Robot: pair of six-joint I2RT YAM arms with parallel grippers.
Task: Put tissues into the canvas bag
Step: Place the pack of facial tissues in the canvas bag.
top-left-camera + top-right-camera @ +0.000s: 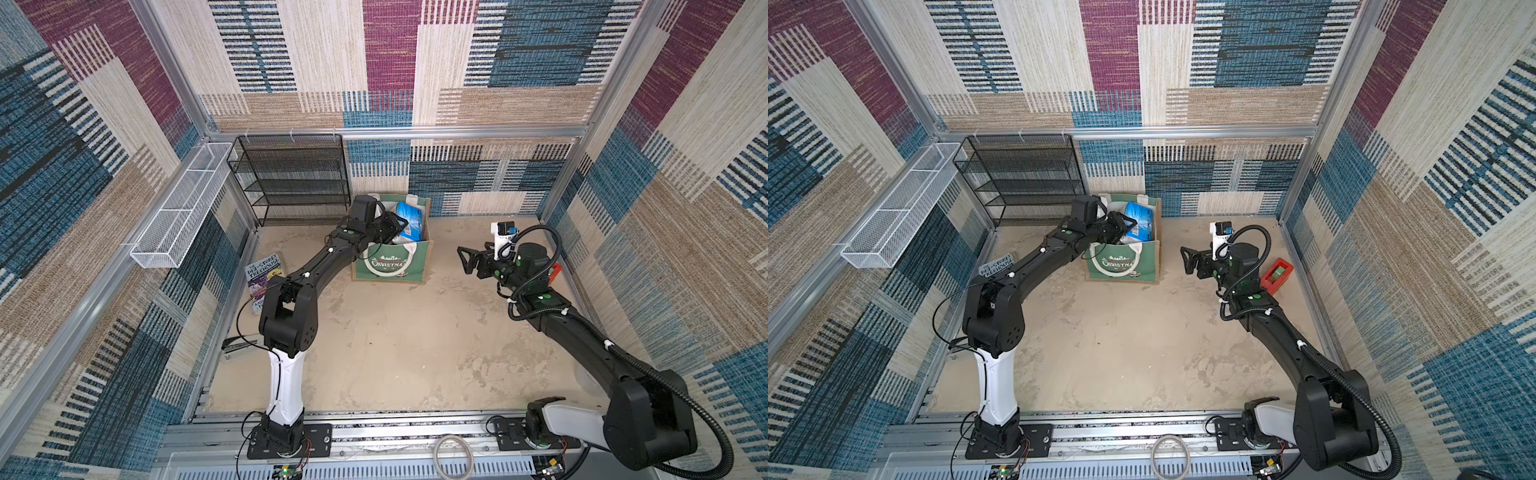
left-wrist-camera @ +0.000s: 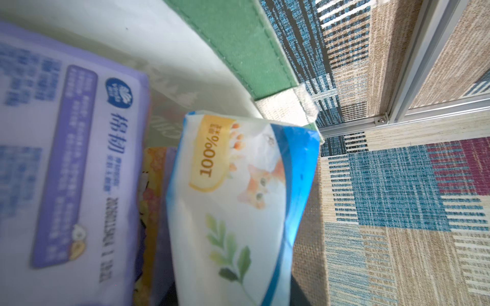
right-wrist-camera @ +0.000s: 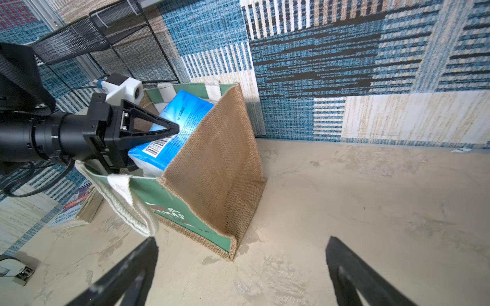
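Observation:
The canvas bag [image 1: 390, 266] [image 1: 1121, 268] stands upright at the back of the table, green front, jute side [image 3: 220, 159], white lining. My left gripper [image 1: 400, 227] [image 1: 1128, 224] reaches over the bag's mouth, shut on a blue-white tissue pack [image 1: 410, 222] [image 1: 1140, 220] [image 3: 183, 116] that sticks up out of the opening. Seen from the left wrist, this pack [image 2: 238, 198] fills the middle and hides the jaws. Beside it inside the bag lie a lavender pack [image 2: 66, 159] and one with orange prints [image 2: 151, 201]. To the right of the bag, my right gripper [image 1: 464, 259] [image 1: 1185, 259] [image 3: 242, 246] hangs open and holds nothing.
A black mesh rack [image 1: 291, 178] stands against the back wall left of the bag. A white wire basket [image 1: 178, 208] hangs on the left frame. A Treehouse book [image 1: 264, 274] lies under the left arm. A red object [image 1: 1277, 274] sits behind the right arm.

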